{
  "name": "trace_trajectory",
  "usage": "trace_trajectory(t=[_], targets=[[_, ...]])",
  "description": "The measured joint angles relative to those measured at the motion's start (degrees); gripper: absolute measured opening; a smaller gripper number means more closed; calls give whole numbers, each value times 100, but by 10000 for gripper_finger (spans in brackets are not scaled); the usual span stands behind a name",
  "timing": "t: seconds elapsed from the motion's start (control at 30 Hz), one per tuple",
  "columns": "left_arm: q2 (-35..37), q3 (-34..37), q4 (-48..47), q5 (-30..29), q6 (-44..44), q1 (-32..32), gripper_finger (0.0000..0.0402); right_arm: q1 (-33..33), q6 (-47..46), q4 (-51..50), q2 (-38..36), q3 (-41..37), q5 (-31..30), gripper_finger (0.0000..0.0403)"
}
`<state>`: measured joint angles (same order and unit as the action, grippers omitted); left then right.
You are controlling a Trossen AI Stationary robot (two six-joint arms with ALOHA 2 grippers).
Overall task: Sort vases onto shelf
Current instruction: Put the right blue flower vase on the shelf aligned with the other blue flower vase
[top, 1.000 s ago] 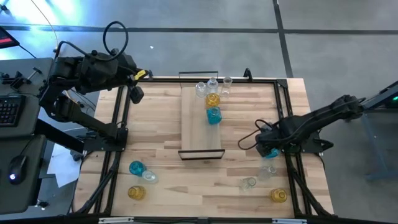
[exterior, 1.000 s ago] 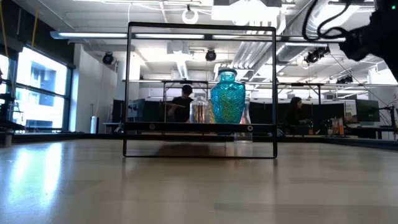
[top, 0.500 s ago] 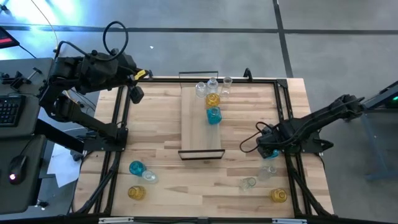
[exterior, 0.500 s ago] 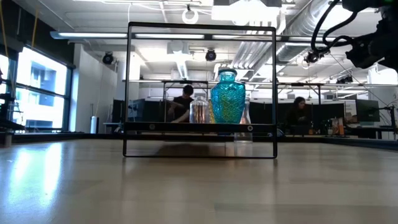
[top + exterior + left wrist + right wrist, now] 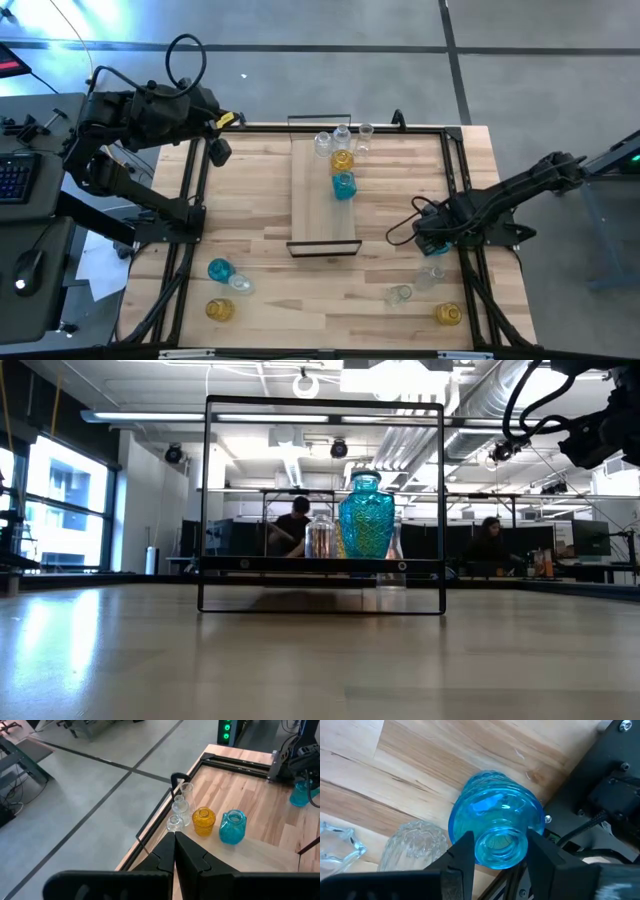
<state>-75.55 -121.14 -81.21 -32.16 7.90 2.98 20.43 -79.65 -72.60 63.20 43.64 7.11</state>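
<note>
Right gripper [image 5: 496, 851] low at table's right edge, fingers pinching neck of upright blue vase [image 5: 495, 822]; clear vase [image 5: 415, 845] just beside it; glass likely slick, breakable, so neck hold suits; left gripper [image 5: 174, 851] pressed together, parked beyond table's far-left corner; shelf [image 5: 323, 200] mid-table.

From the high view you are looking straight down on the whole table [image 5: 260, 215]. The low view is sitting at tabletop height, facing level through the shelf [image 5: 322, 565] into the room. Your left wrist view is looking from afar across that same shelf [image 5: 265, 852]. Your right wrist view is peering down very close over a blue vase [image 5: 495, 822].
</note>
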Motion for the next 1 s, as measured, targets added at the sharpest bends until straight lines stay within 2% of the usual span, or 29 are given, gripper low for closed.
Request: trace_trajectory(t=[0.2,0.57,0.7,0.83,1.0], targets=[[0,0,2,0,0,-2,1,0,17,2,24,128,-52,106],[0,-2,4,0,0,0,1,-254,63,-488,17,1098,-684,106],[0,-2,4,2,0,0,1,-549,440,-1000,137,1723,-872,106],[0,-2,4,2,0,-2,1,-966,1171,-1724,521,2690,-1106,106],[0,-2,4,2,0,0,1,-1693,2461,-1742,1177,4077,-1536,106]])
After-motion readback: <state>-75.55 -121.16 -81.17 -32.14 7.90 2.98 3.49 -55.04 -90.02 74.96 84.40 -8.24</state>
